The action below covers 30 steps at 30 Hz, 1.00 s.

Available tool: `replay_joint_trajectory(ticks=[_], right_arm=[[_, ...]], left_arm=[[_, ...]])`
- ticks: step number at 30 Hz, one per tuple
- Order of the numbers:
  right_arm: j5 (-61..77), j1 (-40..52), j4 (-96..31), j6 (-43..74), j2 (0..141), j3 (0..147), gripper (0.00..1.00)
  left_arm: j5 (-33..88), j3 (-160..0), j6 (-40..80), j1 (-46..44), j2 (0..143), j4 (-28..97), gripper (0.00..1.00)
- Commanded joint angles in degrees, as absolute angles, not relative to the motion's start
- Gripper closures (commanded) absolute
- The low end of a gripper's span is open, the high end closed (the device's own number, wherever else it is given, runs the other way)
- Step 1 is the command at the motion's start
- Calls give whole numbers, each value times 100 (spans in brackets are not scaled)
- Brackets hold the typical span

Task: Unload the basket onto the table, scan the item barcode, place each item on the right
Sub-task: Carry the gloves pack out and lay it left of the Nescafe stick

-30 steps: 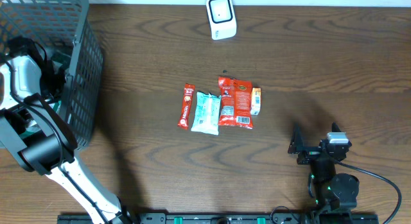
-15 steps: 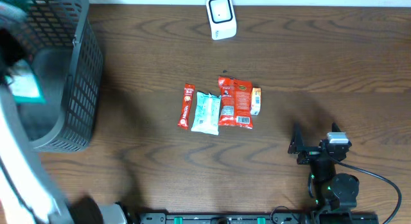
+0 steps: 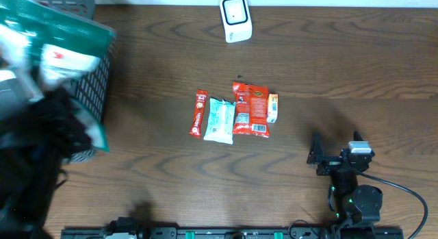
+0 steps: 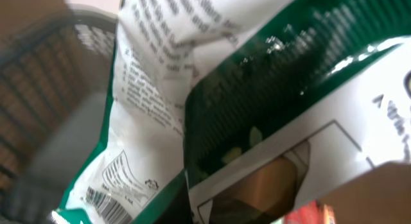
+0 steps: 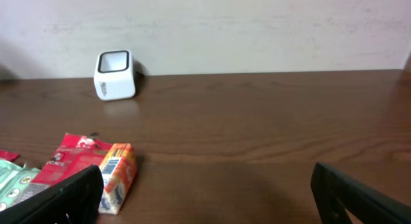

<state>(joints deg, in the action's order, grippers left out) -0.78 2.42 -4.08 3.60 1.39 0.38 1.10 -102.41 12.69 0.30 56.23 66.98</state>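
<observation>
- Task item: green-and-white bag [image 3: 58, 44], in the air at the left edge of the overhead view, above the basket [image 3: 96, 81] and close under the camera, hence blurred.
- Left claw: fingers hidden behind the bag in both views. It is clamped fully closed, and the bag hangs right against the wrist camera, so I judge it is gripping the bag.
- Reason for the hold (judgement): the bag hangs clear of the basket rim so it can be carried across to the scanner [image 3: 235, 18].
- Barcode [image 4: 103, 197] shows on the white back panel, low left in the left wrist view. Whether it faces down cannot be told.
- The scanner stands at the far edge of the surface [image 3: 342, 68], well apart from the bag. Its dark window points up and forward, so the code probably has to be turned toward it.
- Right claw [image 5: 207, 176]: jaws spread wide, nothing between them. It is parked low at the near right, probably to stay out of the way.
- Count, loose on the surface: 4 packets in 1 tight row, touching or nearly so.
  - 1 red stick pack [image 3: 199, 113]
  - 1 pale green packet [image 3: 220, 120]
  - 1 red packet [image 3: 251, 109]
  - 1 orange packet [image 3: 273, 107]
- Count, other: 1 bag in the air, 1 basket, 1 scanner, 2 claws.
- The row lies between the basket and the right claw. No claw touches it.
</observation>
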Motion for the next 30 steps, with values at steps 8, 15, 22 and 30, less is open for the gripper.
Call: replay_joint_trajectory(ticks=[8, 15, 22, 30], right_arm=[[-51, 180, -429, 292, 115, 32, 1], [-51, 180, -429, 292, 115, 32, 1], [-51, 180, -429, 292, 115, 32, 1], [-51, 180, -429, 292, 115, 32, 1]], left_arm=[[62, -7190, 2060, -1793, 6796, 5286, 93], [16, -6829, 2093, -1833, 8729, 4064, 93], [21, -6829, 2265, -1802, 10027, 3667, 90], [23, -6831, 2259, -1667, 10221, 3505, 46]])
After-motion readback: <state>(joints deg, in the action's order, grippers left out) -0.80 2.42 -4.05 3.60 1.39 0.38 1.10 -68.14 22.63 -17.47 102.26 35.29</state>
